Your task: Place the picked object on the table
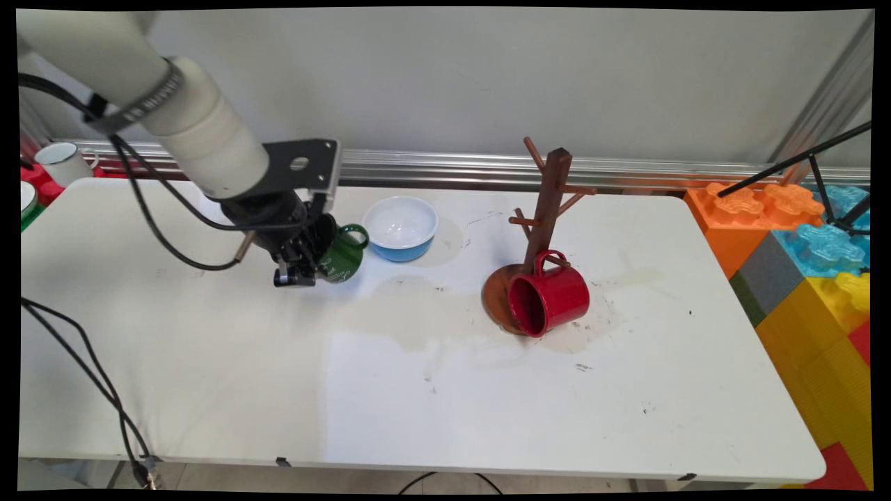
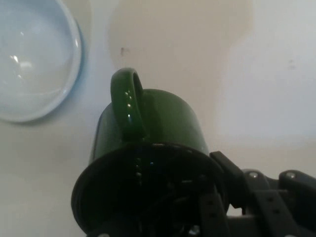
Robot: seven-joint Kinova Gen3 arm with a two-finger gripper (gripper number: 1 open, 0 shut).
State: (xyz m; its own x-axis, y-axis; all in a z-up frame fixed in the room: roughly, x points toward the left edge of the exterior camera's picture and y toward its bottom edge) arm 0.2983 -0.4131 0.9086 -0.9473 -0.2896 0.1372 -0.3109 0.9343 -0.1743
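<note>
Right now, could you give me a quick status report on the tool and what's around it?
Tool shut on the green mug's rim, one finger inside. Mug tilted, handle towards the blue bowl. Bowl close beside the mug.

Readable text: none can be made out.
Arm band: dark strap round the white arm link, up and left of the green mug; pale lettering on it, too small to read.
Green mug: white lettering on its side, too small to read.
Red mug, bowl, rack: unlettered.
</note>
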